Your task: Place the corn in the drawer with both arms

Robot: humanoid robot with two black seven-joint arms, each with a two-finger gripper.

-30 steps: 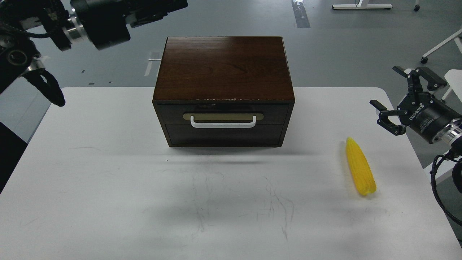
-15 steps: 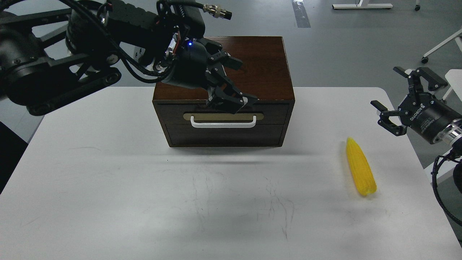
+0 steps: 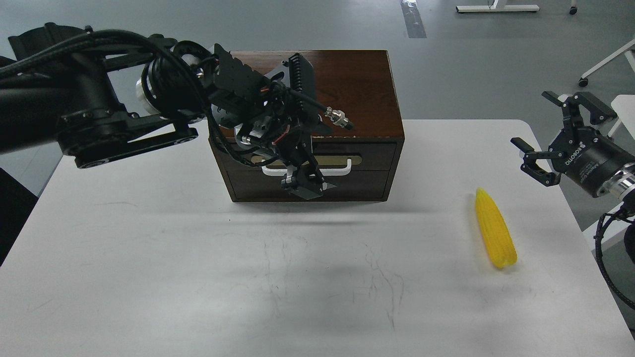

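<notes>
The drawer [image 3: 307,171] is shut and nothing is done yet. The left gripper [image 3: 303,186] is at the handle [image 3: 306,170]; its grip cannot be told. The corn [image 3: 494,228] lies untouched, far right, near the wide, empty right gripper [image 3: 545,144]

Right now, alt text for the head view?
The left gripper hangs in front of the closed drawer of a dark wooden box, over its white handle. A yellow corn lies on the white table to the right, with the right gripper open above the table's right edge.
</notes>
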